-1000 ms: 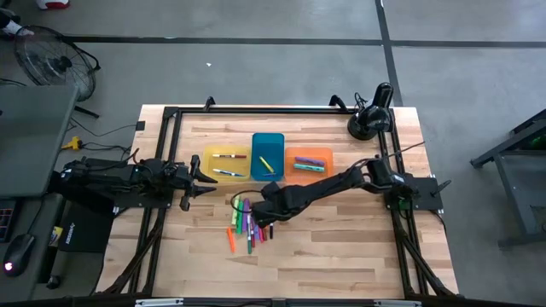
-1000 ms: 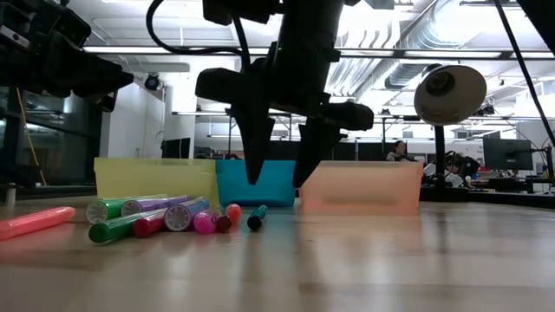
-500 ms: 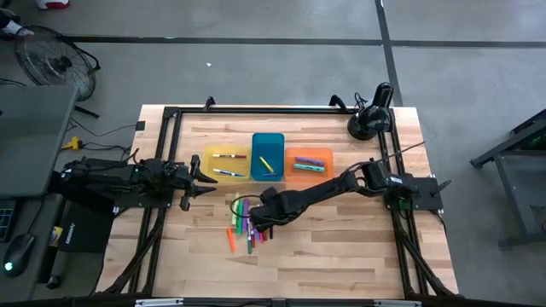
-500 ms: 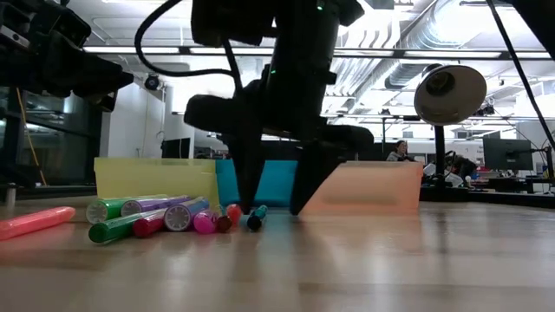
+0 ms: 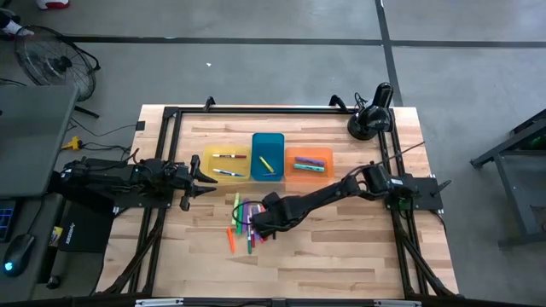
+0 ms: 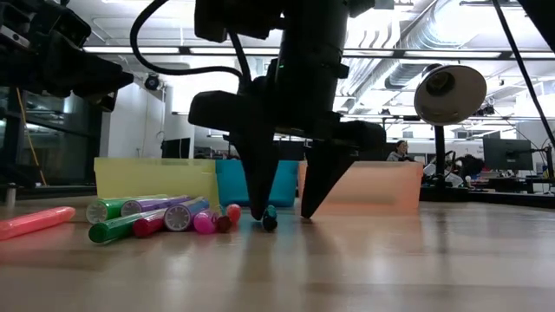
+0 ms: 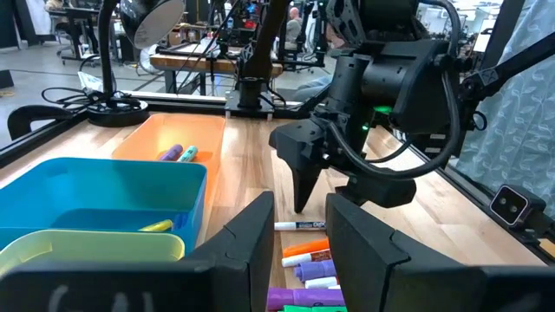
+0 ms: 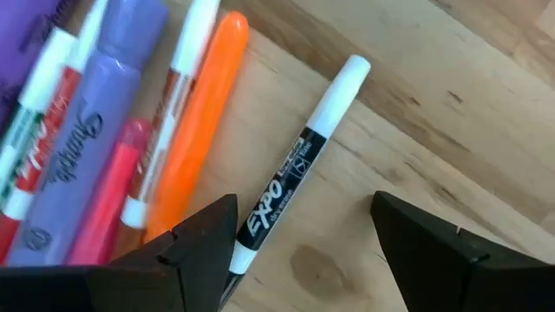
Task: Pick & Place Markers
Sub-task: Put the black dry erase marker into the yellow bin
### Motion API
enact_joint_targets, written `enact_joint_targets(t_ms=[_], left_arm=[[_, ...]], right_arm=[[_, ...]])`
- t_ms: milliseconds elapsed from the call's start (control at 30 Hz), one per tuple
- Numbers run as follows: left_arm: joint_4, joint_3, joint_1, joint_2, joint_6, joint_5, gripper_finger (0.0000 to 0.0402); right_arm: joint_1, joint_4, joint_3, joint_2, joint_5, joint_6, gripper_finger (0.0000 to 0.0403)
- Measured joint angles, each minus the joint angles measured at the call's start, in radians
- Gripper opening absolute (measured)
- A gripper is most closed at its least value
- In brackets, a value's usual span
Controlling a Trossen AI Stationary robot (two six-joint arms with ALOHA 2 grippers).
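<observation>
Change: right hand [image 6: 290, 212] has dropped to the worktop [image 5: 341, 247], beside the marker pile [image 5: 245, 223].
Right hand: open around white marker [image 8: 295, 165].
Meaning: ready to pinch.
Left hand [image 5: 205, 181]: empty, held still above the table.

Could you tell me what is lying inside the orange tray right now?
The orange tray holds a purple marker and a green-capped one beside it. From the left wrist view the blue tray hides its near end, so anything there is unseen.
</observation>
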Motion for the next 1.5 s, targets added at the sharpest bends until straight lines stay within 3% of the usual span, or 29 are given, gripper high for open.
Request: enact_joint_targets(t_ms=[600,1500], left_arm=[[0.000,0.000,0.000,0.000,0.000,0.000,0.0104],[0.000,0.000,0.000,0.000,0.000,0.000,0.0104]], right_arm=[[0.067,-0.072,-0.002,0.002,-0.090,0.074,0.0259],[0.071,-0.128,-0.003,0.004,-0.094,0.087,0.0259]])
